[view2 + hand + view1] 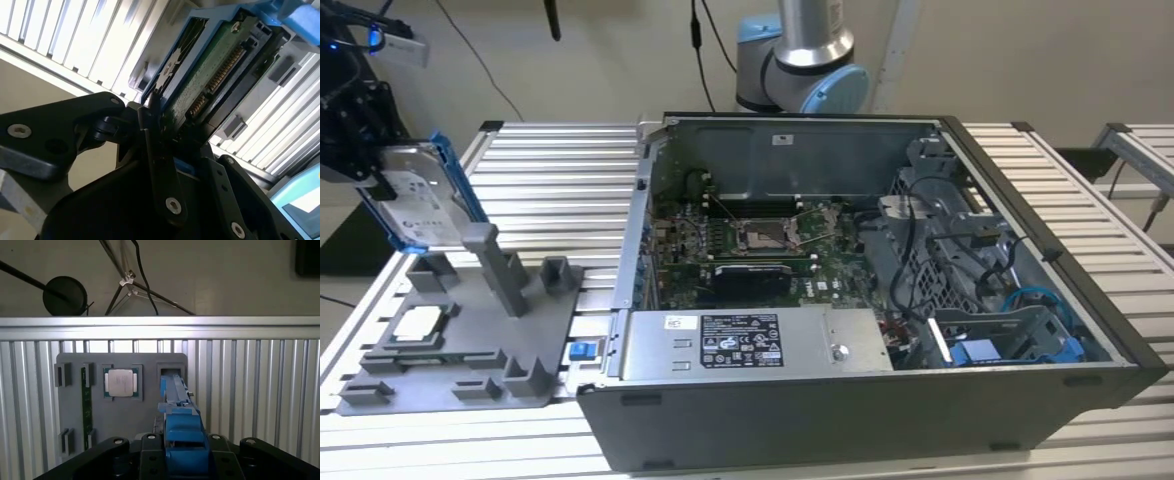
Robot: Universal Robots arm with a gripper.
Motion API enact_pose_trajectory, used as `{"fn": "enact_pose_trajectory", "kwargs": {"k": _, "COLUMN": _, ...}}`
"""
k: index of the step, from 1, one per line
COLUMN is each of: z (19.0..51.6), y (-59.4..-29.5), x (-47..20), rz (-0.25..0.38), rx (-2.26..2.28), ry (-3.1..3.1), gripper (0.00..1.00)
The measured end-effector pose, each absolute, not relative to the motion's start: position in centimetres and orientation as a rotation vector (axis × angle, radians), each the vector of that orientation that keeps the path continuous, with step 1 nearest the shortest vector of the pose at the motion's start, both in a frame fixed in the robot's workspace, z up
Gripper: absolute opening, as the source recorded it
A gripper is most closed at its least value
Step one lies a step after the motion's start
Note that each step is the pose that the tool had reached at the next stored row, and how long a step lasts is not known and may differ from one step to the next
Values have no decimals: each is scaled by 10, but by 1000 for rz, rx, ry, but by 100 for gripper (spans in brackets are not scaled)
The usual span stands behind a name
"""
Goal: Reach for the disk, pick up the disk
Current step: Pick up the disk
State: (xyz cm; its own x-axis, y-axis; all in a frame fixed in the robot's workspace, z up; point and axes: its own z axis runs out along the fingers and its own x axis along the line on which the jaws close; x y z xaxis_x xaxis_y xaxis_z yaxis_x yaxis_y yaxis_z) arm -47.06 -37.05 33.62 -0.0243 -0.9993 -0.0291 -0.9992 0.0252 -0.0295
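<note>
Exterior view: the open grey metal computer case [854, 420] holds one green motherboard [747, 235]. Left of it, the grey plastic fixture tray [467, 345] holds one square silver processor chip [420, 322]. The black gripper [380, 180] clamps the one blue-framed silver disk [424, 205], upright at the tray's far end.

Even, soft indoor light fills all views, the slats of the worktop [60, 40] glare white in the second wrist view, and the near tool [172, 131] sits dark.
</note>
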Motion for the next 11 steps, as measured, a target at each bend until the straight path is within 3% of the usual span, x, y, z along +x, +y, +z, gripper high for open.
{"fn": "enact_pose_trajectory", "kwargs": {"k": 11, "z": 336, "y": -370, "x": -471, "rz": 0, "rx": -2164, "ry": 2219, "gripper": 0}}
